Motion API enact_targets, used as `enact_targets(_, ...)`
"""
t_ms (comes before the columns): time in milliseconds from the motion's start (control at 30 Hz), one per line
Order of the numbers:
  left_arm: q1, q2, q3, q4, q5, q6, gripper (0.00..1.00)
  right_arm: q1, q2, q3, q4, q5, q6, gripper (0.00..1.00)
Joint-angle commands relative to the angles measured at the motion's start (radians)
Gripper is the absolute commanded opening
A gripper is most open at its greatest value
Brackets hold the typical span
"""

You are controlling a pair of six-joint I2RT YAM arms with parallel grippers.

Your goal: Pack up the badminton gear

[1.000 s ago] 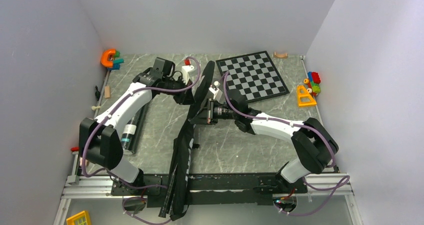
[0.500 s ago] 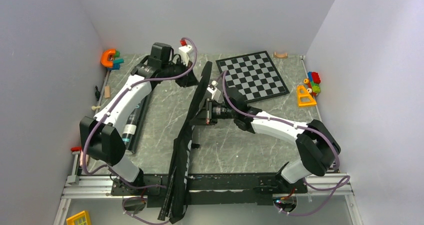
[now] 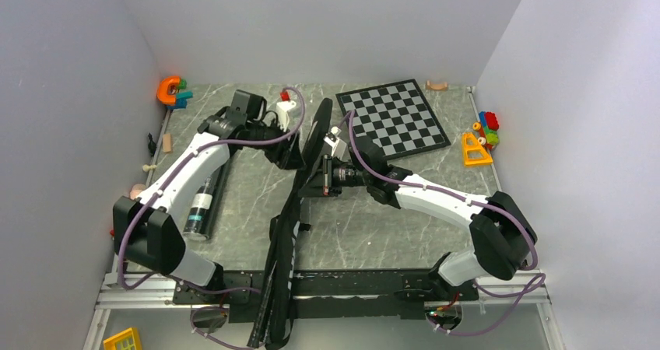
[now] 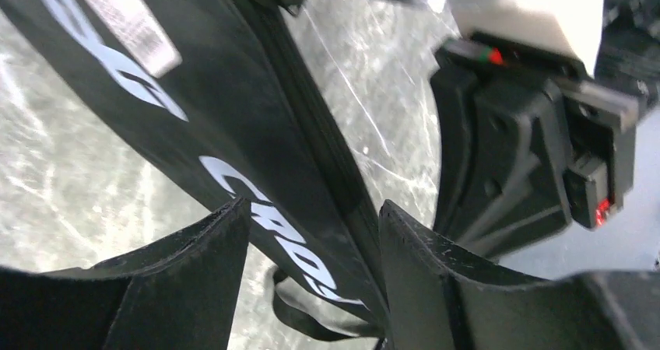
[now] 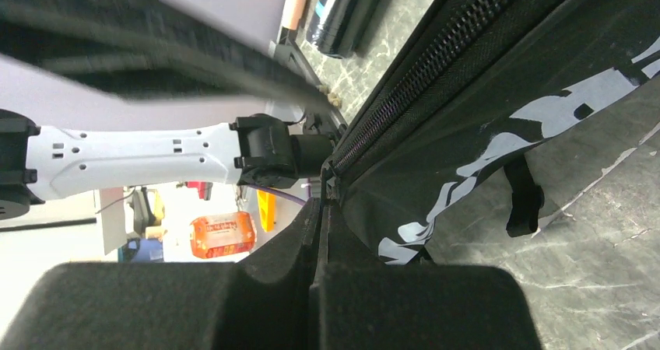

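Only close-up — right hand (image 5: 321, 210) pinches racket bag (image 5: 498, 85) edge.

Bright even light, soft shadows, overhead sharp, wrist views blurred up close

White letters "CRO" read on the racket bag (image 4: 257, 140), the rest unreadable.

The black bag (image 4: 257, 132) is lettered in white. Far right, the chessboard (image 3: 393, 118) is checked black and white; the table (image 3: 366, 225) is veined grey.
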Motion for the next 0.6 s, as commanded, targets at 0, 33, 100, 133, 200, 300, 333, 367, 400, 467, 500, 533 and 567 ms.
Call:
enact_targets(0,-0.045,-0.065,-0.064,-0.047,0.058,0.068,0.65,0.003,-0.014,0.043,0.025,-0.008,-0.012,0.00)
enact_targets(33,-0.054,-0.063,-0.079,-0.041,0.051,0.069,0.65,0.003,-0.012,0.047,0.024,-0.008,-0.011,0.00)
enact_targets(100,-0.062,-0.056,-0.098,-0.019,0.043,0.064,0.64,0.004,-0.009,0.048,0.028,-0.008,-0.009,0.00)
enact_targets(133,-0.065,-0.047,-0.100,-0.011,0.043,0.061,0.63,0.004,-0.008,0.048,0.028,-0.007,-0.007,0.00)
enact_targets(200,-0.071,-0.028,-0.093,-0.004,0.035,0.061,0.60,0.004,-0.012,0.046,0.028,-0.004,-0.007,0.00)
enact_targets(300,-0.071,-0.003,-0.079,0.010,0.020,0.055,0.46,0.004,-0.020,0.044,0.023,0.004,-0.009,0.00)
enact_targets(333,-0.073,0.002,-0.072,0.015,0.016,0.050,0.39,0.003,-0.020,0.044,0.022,0.005,-0.010,0.00)
enact_targets(367,-0.072,0.007,-0.067,0.020,0.011,0.043,0.33,0.003,-0.019,0.044,0.022,0.004,-0.010,0.00)
enact_targets(400,-0.073,0.011,-0.060,0.025,0.010,0.037,0.27,0.005,-0.016,0.044,0.024,0.004,-0.008,0.00)
enact_targets(467,-0.072,0.014,-0.048,0.039,0.009,0.022,0.13,0.004,-0.015,0.042,0.029,0.001,-0.005,0.00)
enact_targets(500,-0.072,0.018,-0.037,0.043,0.006,0.014,0.04,0.003,-0.015,0.039,0.032,0.001,-0.003,0.00)
enact_targets(533,-0.072,0.021,-0.024,0.042,-0.002,0.007,0.00,0.003,-0.015,0.038,0.035,0.002,-0.002,0.00)
enact_targets(567,-0.073,0.027,-0.008,0.043,-0.008,0.002,0.00,0.003,-0.016,0.038,0.035,0.005,-0.002,0.00)
